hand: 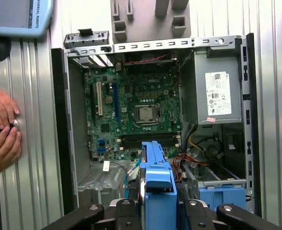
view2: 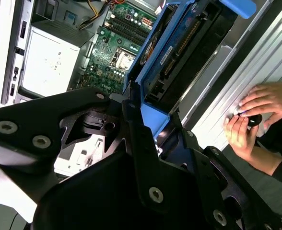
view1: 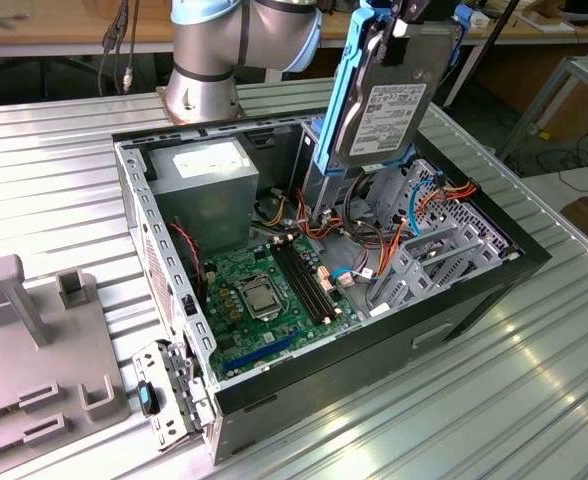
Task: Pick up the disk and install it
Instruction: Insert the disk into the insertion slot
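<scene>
disk (view1: 382, 105) top past exterior view's edge

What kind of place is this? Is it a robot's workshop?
Probably a workshop or lab for robots. A robot arm holds a disk over an open computer that lies on a ribbed metal table, and wooden workbenches stand behind.

Above the open case (view1: 374, 372) the disk (view1: 389, 105); inside, motherboard (view1: 264, 290) and power supply (view1: 209, 190) side by side.

Ribbed metal table (view1: 534, 380); wooden workbench (view1: 64, 25) behind; even light.
</scene>
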